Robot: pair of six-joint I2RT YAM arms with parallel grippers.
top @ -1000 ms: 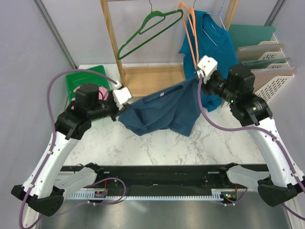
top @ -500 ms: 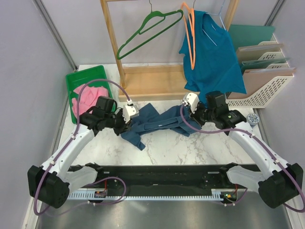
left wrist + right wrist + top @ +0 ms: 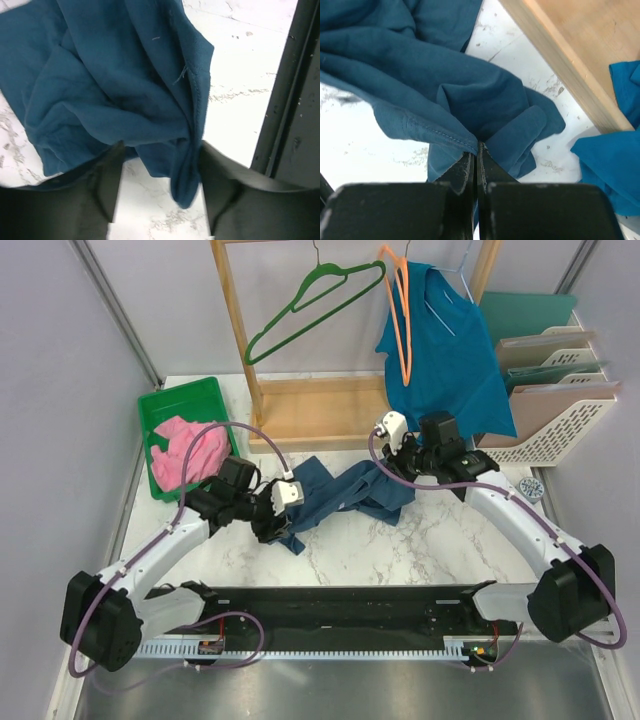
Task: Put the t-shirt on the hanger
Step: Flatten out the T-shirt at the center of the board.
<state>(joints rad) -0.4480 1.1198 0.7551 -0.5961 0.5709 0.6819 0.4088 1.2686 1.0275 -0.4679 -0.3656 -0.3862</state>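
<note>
The dark navy t-shirt (image 3: 335, 492) lies crumpled on the marble table between my two arms. My left gripper (image 3: 290, 512) sits low at its left end. In the left wrist view that gripper (image 3: 160, 172) is open, its fingers (image 3: 102, 187) well apart, and a loose fold of the t-shirt (image 3: 115, 85) hangs between them. My right gripper (image 3: 385, 458) is at the shirt's right end. The right wrist view shows it (image 3: 477, 147) shut on a stitched hem of the t-shirt (image 3: 470, 90). The orange hanger (image 3: 400, 320) hangs on the wooden rack behind, beside a teal shirt.
A wooden rack (image 3: 310, 410) stands at the back with a green hanger (image 3: 310, 300) and a teal shirt (image 3: 445, 350). A green bin (image 3: 165, 405) at the left holds a pink garment (image 3: 185, 450). File organisers (image 3: 560, 390) stand at the right, with a small round object (image 3: 530, 488) near them.
Both arms have come down and brought the stretched t-shirt onto the table. My left gripper has opened and let go of the cloth. The right gripper has stayed shut on it.
</note>
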